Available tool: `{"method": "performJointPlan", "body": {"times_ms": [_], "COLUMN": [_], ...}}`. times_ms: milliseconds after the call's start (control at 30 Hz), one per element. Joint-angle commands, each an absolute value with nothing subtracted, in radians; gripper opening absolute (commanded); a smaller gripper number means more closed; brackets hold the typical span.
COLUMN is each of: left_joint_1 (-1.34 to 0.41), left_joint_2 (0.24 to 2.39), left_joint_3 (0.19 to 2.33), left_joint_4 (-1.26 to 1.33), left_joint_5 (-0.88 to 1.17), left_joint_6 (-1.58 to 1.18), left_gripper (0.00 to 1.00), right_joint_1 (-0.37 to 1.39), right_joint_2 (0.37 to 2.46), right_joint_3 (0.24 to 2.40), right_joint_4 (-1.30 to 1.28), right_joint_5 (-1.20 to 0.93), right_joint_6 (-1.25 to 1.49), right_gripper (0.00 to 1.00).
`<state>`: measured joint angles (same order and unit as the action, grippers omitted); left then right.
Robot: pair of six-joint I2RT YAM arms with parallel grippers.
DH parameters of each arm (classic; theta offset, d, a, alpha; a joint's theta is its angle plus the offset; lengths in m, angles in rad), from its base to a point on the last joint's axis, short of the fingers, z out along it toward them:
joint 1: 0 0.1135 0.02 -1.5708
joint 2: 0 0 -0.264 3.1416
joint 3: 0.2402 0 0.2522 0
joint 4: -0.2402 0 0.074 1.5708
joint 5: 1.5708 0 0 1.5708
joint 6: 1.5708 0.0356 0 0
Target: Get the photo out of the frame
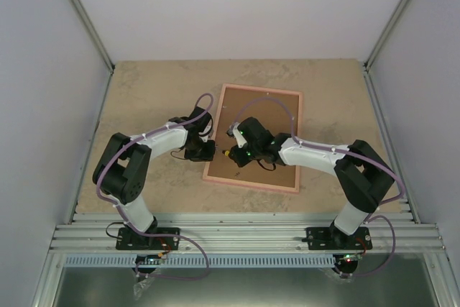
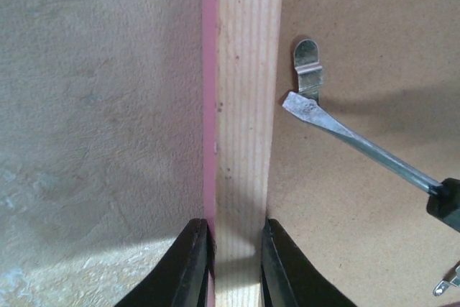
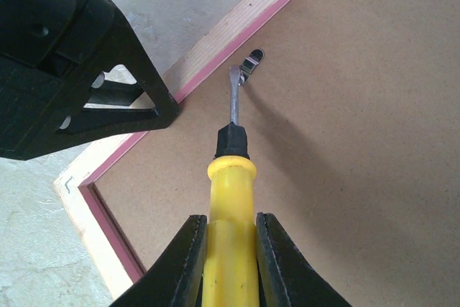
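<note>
Plain white walls at the far end and on both sides, with slanted aluminium posts in the far corners. Tabletop is a beige, mottled stone-look surface. Ribbed aluminium rails run along the near edge. Light's soft and even, only faint shadows.

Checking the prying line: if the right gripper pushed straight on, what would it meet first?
The right gripper's screwdriver tip meets the metal clip at once; beyond it, probably the frame rail.

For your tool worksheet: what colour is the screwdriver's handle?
The screwdriver handle is yellow, clearest in the right wrist view.
</note>
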<state>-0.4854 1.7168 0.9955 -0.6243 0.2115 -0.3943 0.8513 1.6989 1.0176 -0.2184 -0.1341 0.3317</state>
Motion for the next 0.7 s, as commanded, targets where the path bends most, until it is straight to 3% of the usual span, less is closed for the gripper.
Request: {"method": "performJointPlan", "body": {"times_ms": [0, 667], "left_joint_1": [-0.489, -0.489], "left_joint_2": [1.718, 1.712], "left_joint_3": [0.971, 0.956], "left_joint_4": [-0.594, -0.589], "left_joint_5": [0.215, 0.217], "left_joint_6": [-0.427, -0.436], "left_gripper": [0.03, 0.01], "right_joint_1": [0.848, 0.850], "right_joint_2": [1.712, 1.661], "right_joint_3": [1.017, 1.015], "right_joint_4": [-0.239, -0.299], "right_joint_5": [-0.043, 0.002], "right_joint_6": [0.369, 0.374], "right_gripper": [0.00, 0.00]}}
